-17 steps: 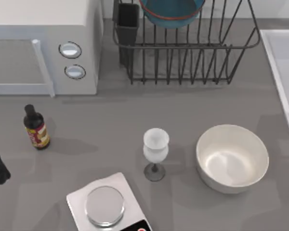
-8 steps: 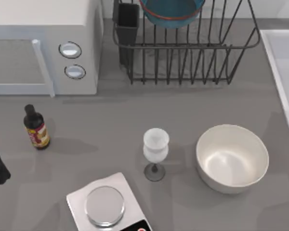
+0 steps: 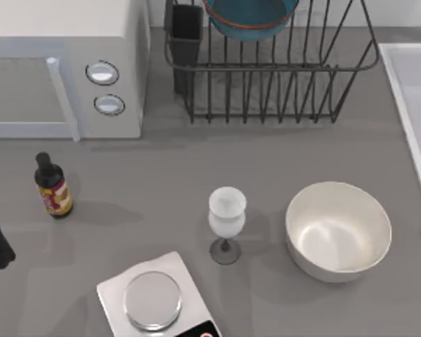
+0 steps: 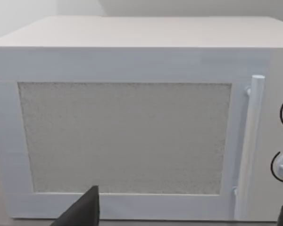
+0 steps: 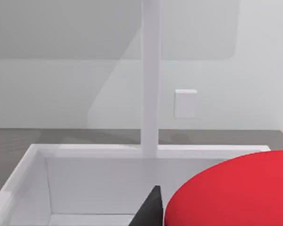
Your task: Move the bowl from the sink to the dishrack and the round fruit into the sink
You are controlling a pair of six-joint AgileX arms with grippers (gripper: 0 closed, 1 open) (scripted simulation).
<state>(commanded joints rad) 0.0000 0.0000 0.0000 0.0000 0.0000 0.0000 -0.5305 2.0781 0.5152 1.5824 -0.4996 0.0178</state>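
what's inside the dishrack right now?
The teal bowl sits among the bars of the dishrack, and a dark utensil cup stands at its left corner. The bowl's upper part is cut off by the frame edge.

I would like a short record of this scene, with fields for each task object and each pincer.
bowl: in the dishrack, at the table's far side
round fruit: close beside the right pincer's finger, above the sink
right pincer: over the sink basin
left pincer: facing the microwave door, holding nothing
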